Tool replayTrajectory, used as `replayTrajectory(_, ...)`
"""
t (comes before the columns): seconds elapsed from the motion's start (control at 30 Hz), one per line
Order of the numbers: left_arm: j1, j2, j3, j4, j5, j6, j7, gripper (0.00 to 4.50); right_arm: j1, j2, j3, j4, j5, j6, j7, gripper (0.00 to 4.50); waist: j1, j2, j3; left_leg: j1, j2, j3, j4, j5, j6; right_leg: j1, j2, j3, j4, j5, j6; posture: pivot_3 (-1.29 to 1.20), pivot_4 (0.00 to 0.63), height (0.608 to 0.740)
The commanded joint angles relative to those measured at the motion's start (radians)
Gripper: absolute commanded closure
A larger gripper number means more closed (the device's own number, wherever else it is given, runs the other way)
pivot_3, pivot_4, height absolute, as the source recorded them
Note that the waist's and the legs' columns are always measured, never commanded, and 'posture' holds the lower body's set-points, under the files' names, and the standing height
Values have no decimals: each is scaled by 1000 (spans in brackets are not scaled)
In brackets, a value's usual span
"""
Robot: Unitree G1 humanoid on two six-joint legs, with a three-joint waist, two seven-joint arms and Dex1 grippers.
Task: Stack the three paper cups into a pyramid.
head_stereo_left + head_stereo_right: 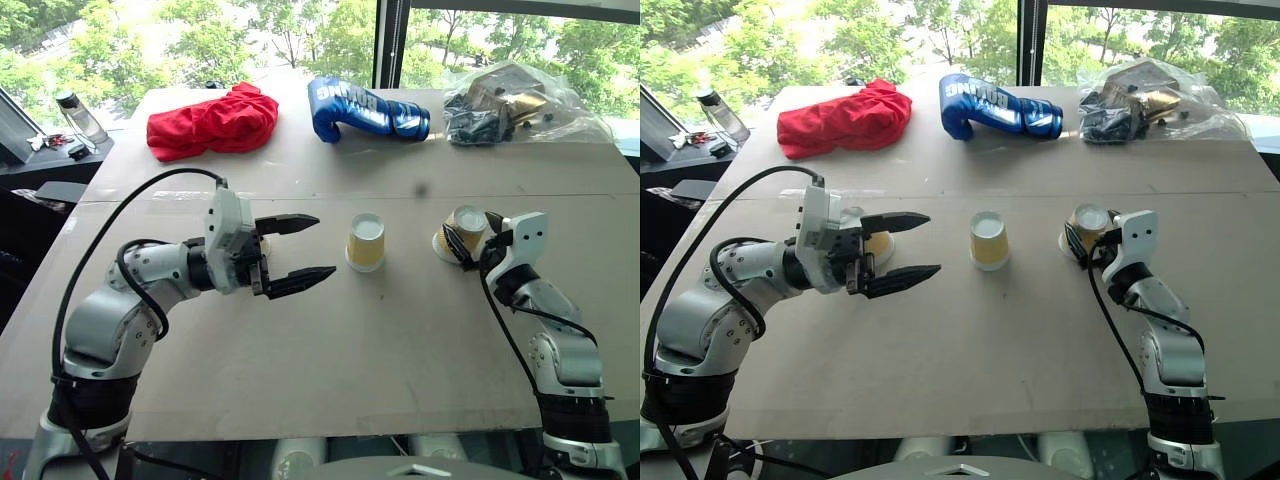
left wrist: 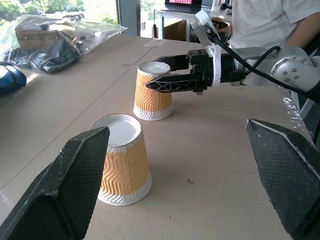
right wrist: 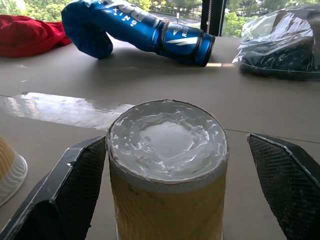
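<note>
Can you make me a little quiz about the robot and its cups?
1. True or false: the left cup, the middle cup and the right cup are already stacked into a pyramid.
2. The right gripper has its open fingers on either side of which one? A) left cup B) middle cup C) right cup
3. Fill in: the boxing glove is coloured ____.
Key: 1 false; 2 C; 3 blue.

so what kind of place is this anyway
Probably an office or lab test space beside big windows: a large table covered in cardboard, trees just outside, a laptop on a desk behind, and a person nearby.
</note>
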Motion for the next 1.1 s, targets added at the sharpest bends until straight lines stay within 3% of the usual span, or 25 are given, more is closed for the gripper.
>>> replayTrajectory(0.03,3,6,34,-43,-3,-19,6,0,-13,-8,-13,-17,7,-30,1,605,0,0,0,0,0,0,0,0,0,0,0,0,0,0,0,0,150,740)
replayTrajectory(0.2,3,4,32,-37,0,-24,4,0,-14,-12,-7,-15,6,-42,12,2543,0,0,0,0,0,0,0,0,0,0,0,0,0,0,0,0,150,740)
replayTrajectory(0.5,83,32,87,-52,1,-27,-1,0,-1,-18,108,-79,49,-28,141,2555,-4,0,0,0,1,0,0,0,0,0,0,0,0,0,0,0,150,740)
replayTrajectory(1.1,183,39,156,-108,-1,-37,48,0,-78,6,213,-28,32,2,166,2555,-1,0,0,0,0,0,0,0,0,0,-1,-1,0,0,0,0,150,740)
